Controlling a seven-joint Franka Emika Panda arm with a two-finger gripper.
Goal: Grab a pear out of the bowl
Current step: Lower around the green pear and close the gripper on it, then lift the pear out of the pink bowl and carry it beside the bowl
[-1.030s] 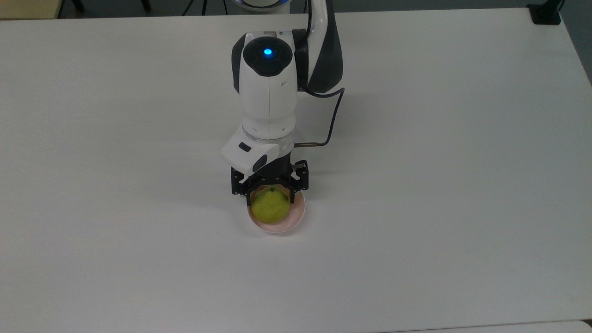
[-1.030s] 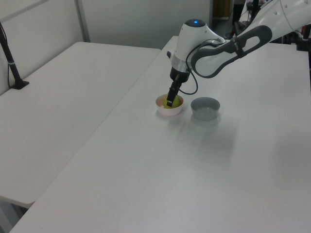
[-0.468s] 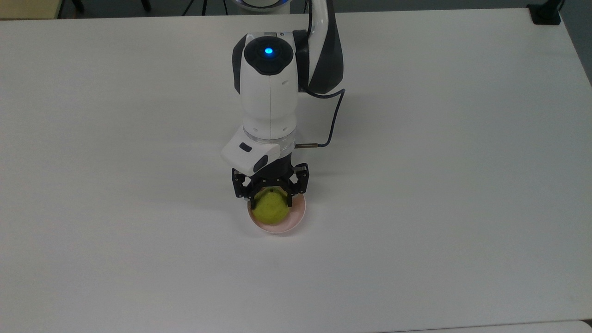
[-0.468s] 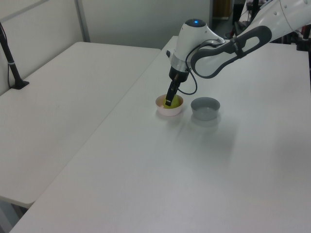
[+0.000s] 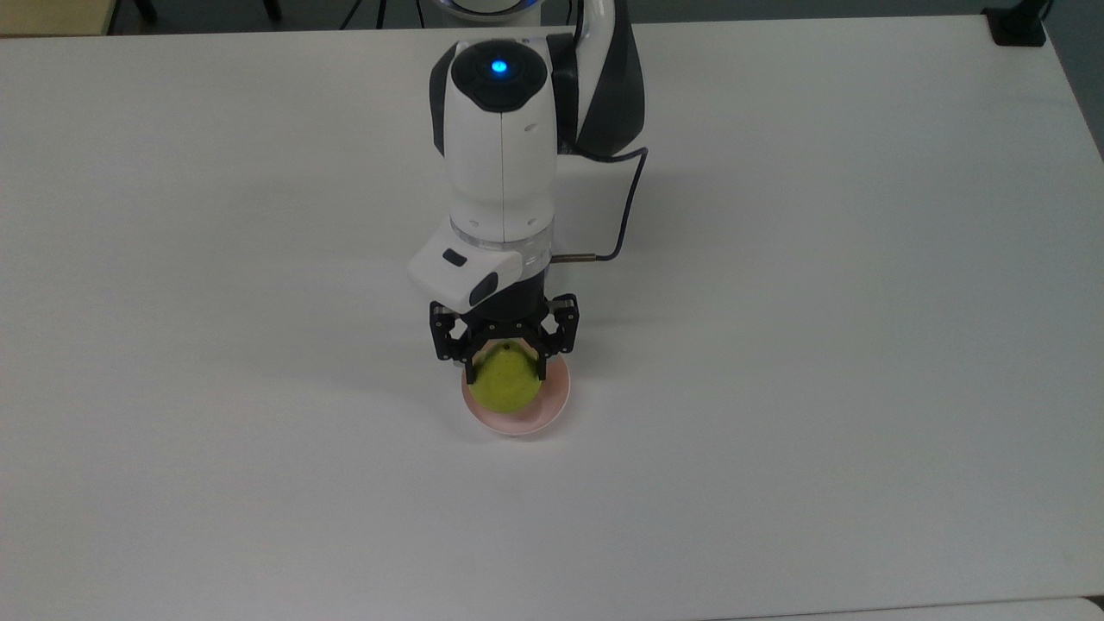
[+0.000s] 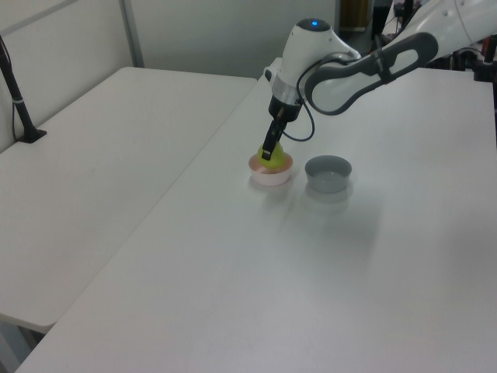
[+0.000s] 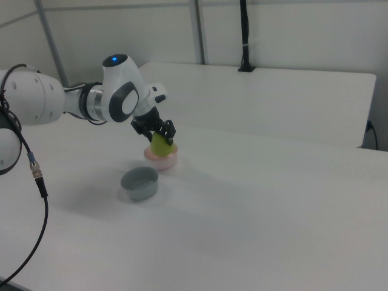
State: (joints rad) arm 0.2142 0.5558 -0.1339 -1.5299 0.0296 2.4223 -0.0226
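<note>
Over the bowl: the gripper hangs at a slight tilt from the white wrist, black fingers closed onto the pear (one finger on each flank, seen best in the top view).
Grip state: narrowed to the fruit's width, holding the pear and nothing else.
Pear position: the pear sits between the fingertips, directly above the bowl; in the left view and the right view it rides at about rim height. I can't tell whether its underside is touching the bowl.
Pear orientation: the dark stem spot faces up toward the gripper body in the top view, so the long axis runs roughly vertical; in the right view it looks tilted a bit, with the narrower end up between the fingers.
Pear look: yellow-green, rounded, smooth matte skin, a little narrower than the bowl.
Bowl: the bowl is small, round, pale pink, with a glossy inside (most of the inside is covered by the fruit from above). It stands on the table.
Grey bowl: the grey bowl is straight-sided and similar in size; it sits just beside the pink one, on the left view's right, and the two are not touching.
Table: white, flat, matte top.
Cable: a dark cable loops off the wrist.
</note>
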